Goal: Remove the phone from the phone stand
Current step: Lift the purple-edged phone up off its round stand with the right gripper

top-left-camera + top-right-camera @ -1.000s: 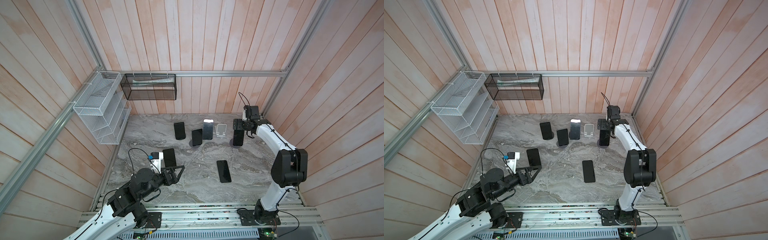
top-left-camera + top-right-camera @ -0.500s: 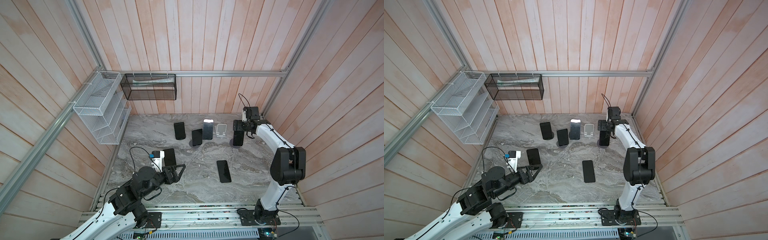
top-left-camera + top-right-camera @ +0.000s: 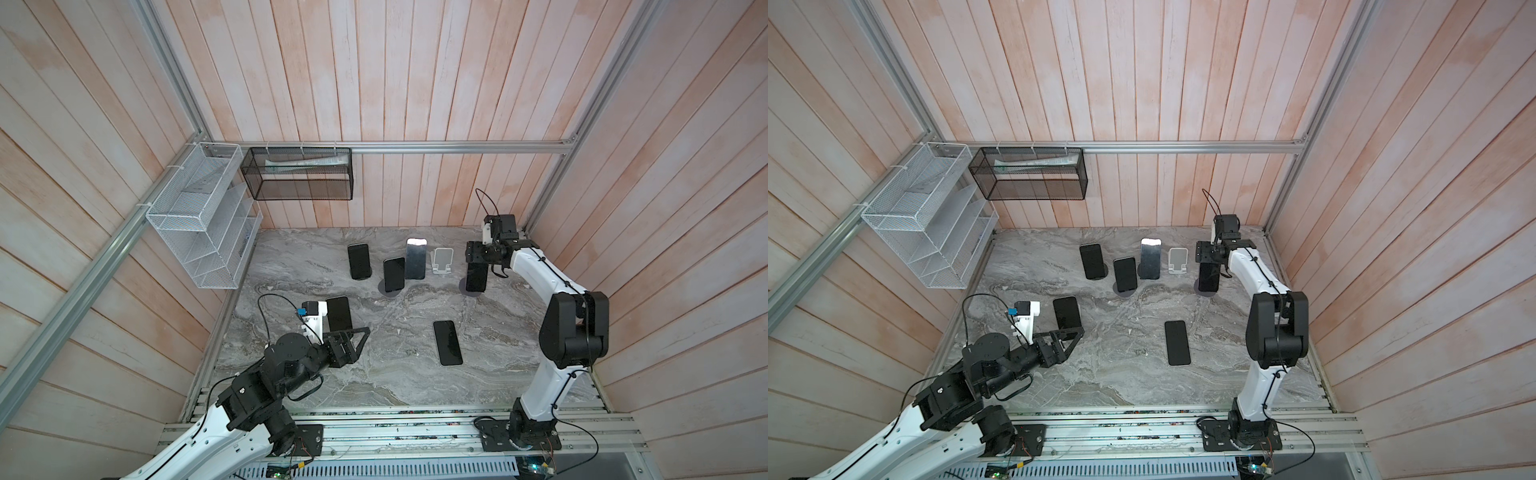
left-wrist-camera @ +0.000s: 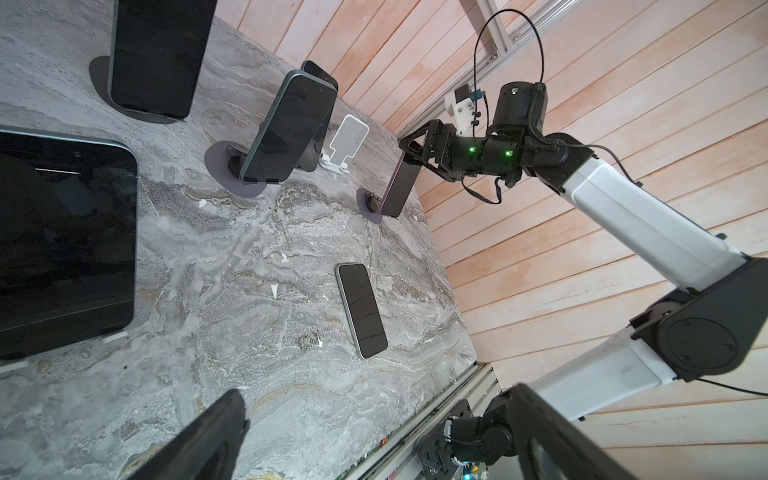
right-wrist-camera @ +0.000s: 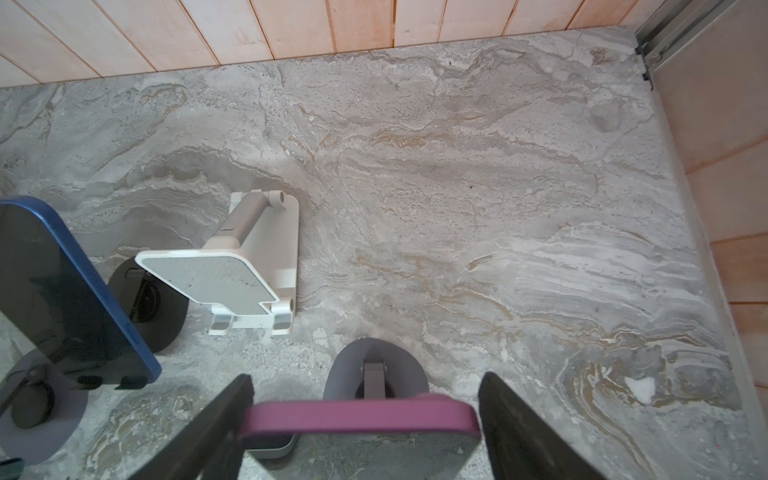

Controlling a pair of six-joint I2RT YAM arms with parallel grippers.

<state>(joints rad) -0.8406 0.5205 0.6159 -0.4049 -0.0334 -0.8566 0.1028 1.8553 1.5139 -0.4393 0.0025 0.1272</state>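
Observation:
The phone [image 3: 476,276], dark-screened with a purple edge [image 5: 357,415], stands upright on a grey round-based phone stand [image 5: 349,365] at the back right of the marble table. My right gripper [image 3: 478,259] is over the phone's upper end and straddles its width. In the right wrist view one finger [image 5: 232,415] touches one purple edge and a hairline gap shows at the other finger, so the right gripper [image 5: 365,386] is open. My left gripper [image 3: 359,345] hangs wide open and empty over the front left of the table, and its open fingers frame the left wrist view [image 4: 380,392].
Three more phones stand on stands [image 3: 359,261], [image 3: 394,274], [image 3: 415,257]. An empty white stand [image 3: 441,259] sits just left of the right gripper. One phone lies flat mid-table [image 3: 447,343], another leans near the left arm [image 3: 338,313]. Wire baskets [image 3: 199,220], [image 3: 297,174] hang on the walls.
The right gripper's fingers have narrowed around the purple-edged phone. The left arm has shifted only slightly and stays wide open.

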